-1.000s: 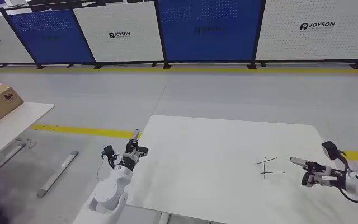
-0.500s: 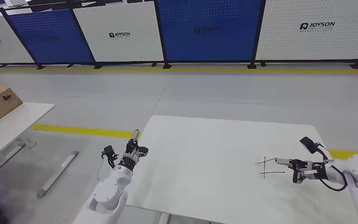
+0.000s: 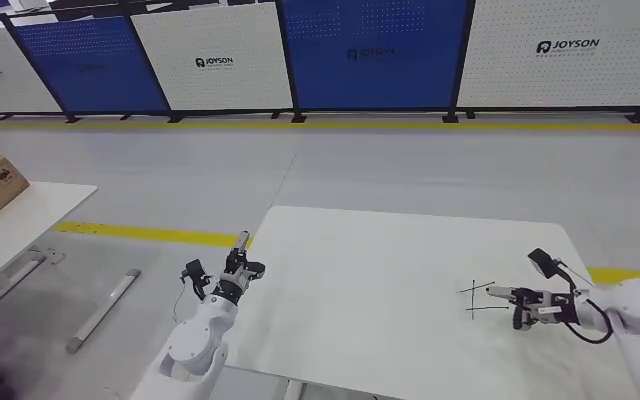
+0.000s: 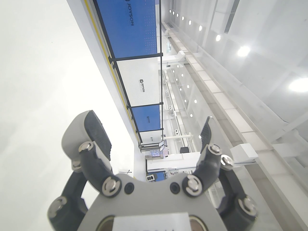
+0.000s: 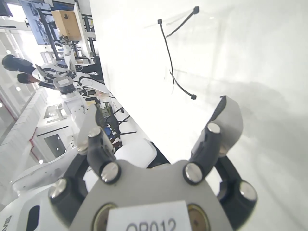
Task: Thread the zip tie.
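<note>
Three thin black zip ties [image 3: 480,298] lie loosely crossed on the white table [image 3: 380,290], toward its right side. In the right wrist view the long zip tie [image 5: 167,51] runs between two shorter ones [image 5: 182,22] [image 5: 184,90], each with a small square head. My right gripper [image 3: 494,293] [image 5: 158,114] hovers low just right of them, open, with nothing between its fingers. My left gripper [image 3: 241,243] [image 4: 154,131] stands at the table's left edge, pointing up and away, open and empty.
The table's left edge [image 3: 250,270] drops to grey floor with a yellow line [image 3: 150,233]. A second white table [image 3: 40,205] stands at the far left. Blue and white panels [image 3: 370,55] line the back.
My right gripper has moved left across the table and now sits close beside the zip ties. The left arm has not moved.
</note>
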`<act>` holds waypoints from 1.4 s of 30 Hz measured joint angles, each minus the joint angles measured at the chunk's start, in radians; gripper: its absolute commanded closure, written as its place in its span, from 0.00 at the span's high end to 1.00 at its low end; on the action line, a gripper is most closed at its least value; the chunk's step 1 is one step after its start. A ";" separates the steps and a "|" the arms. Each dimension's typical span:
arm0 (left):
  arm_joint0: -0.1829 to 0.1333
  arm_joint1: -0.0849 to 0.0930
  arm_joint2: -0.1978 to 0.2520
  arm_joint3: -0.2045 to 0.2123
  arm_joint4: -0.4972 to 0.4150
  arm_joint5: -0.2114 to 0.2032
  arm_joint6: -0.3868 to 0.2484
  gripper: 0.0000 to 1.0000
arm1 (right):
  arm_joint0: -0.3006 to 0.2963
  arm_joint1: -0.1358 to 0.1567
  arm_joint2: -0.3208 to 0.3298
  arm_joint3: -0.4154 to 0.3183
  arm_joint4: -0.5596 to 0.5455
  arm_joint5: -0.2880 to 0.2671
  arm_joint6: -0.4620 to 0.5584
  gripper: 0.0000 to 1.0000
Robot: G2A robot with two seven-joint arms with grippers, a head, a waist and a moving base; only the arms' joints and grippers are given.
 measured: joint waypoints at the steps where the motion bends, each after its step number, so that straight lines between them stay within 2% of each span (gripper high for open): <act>1: 0.000 0.000 0.000 0.000 0.000 0.000 0.000 1.00 | 0.009 0.000 -0.006 0.014 0.003 -0.001 0.000 1.00; 11: 0.000 0.000 0.000 0.000 0.000 0.000 0.000 1.00 | 0.010 0.000 -0.005 0.018 0.002 -0.002 -0.003 1.00; 13: 0.000 0.000 0.000 0.000 0.000 0.000 0.000 1.00 | -0.007 0.000 -0.001 0.004 -0.007 -0.009 -0.042 1.00; 14: 0.000 0.000 0.000 0.000 0.000 0.000 0.000 1.00 | -0.020 0.002 0.001 -0.009 -0.011 -0.010 -0.084 0.95; 16: 0.000 0.000 0.000 0.000 0.000 0.000 0.000 1.00 | -0.032 0.005 0.007 -0.022 -0.011 -0.007 -0.110 0.58; 17: 0.000 0.000 0.000 0.000 0.000 0.000 0.000 1.00 | -0.035 0.007 0.010 -0.025 -0.010 -0.005 -0.110 0.47; 19: 0.000 0.000 0.000 0.000 0.000 0.000 0.000 1.00 | -0.042 0.011 0.015 -0.029 -0.012 -0.002 -0.109 0.43; 25: 0.000 0.000 0.000 0.000 0.000 0.000 0.000 1.00 | -0.050 0.022 0.030 -0.015 -0.009 -0.014 -0.086 0.41; 28: 0.000 0.000 0.000 0.000 0.000 0.000 0.000 1.00 | -0.050 0.026 0.036 -0.006 -0.006 -0.017 -0.083 0.44; 30: 0.000 0.000 0.000 0.000 0.000 0.000 0.000 1.00 | -0.051 0.028 0.035 -0.004 -0.009 -0.017 -0.084 0.39; 36: 0.000 0.000 0.000 0.000 0.000 0.000 0.000 1.00 | -0.046 0.028 0.023 0.003 -0.010 -0.014 -0.087 0.39; 42: 0.000 0.000 0.000 0.000 0.000 0.000 0.000 1.00 | -0.031 0.027 0.007 0.019 -0.012 -0.008 -0.089 0.29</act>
